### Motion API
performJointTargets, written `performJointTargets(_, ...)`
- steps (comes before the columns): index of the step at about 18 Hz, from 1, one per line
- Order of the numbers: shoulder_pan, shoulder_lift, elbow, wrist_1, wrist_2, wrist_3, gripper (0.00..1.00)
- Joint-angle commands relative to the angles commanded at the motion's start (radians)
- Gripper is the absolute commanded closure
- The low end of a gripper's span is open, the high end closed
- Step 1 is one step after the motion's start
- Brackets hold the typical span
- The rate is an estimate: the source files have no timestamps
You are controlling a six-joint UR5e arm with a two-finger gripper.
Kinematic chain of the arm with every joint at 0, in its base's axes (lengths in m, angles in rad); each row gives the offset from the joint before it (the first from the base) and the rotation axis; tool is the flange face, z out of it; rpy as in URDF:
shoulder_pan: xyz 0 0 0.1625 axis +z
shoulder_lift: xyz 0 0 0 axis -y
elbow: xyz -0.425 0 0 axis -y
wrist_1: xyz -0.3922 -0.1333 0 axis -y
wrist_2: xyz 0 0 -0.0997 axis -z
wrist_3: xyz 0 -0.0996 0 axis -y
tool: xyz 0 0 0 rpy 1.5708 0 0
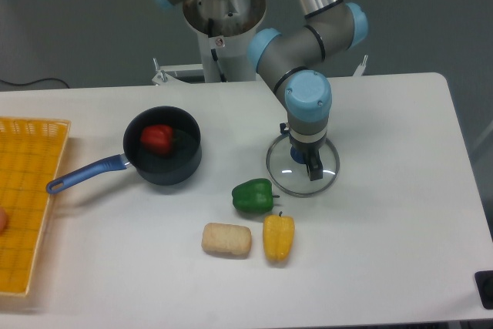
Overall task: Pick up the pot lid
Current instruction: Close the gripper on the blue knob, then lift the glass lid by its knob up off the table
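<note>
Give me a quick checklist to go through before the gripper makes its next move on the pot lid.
1. Gripper over the lid: ok, it hangs above it.
2. Fingers spread: ok, they stand apart.
3. Blue knob lined up between the fingertips: cannot tell; it looks so, but one view hides the depth.
4. Fingertips low enough to grip: cannot tell from this angle.
5. Lid lifted: not ok, it lies on the table.
6. Lid free of the green pepper: cannot tell, they lie close together.
</note>
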Motion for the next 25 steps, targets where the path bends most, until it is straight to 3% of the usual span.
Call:
performJointTargets(8,-0.003,0.0,0.008,-0.009,0.012,-0.005,0.22)
performJointTargets(13,-0.003,0.001,0.012,-0.018,0.014,-0.002,0.3)
performJointTargets(18,-0.002,0.002,0.012,-0.026,0.014,-0.009,0.52)
performJointTargets(21,0.0,0.005,0.026,-0.057,0.015,-0.011,0.57)
performJointTargets(25,0.0,0.009,0.098,-0.17,0.015,-0.014,0.57)
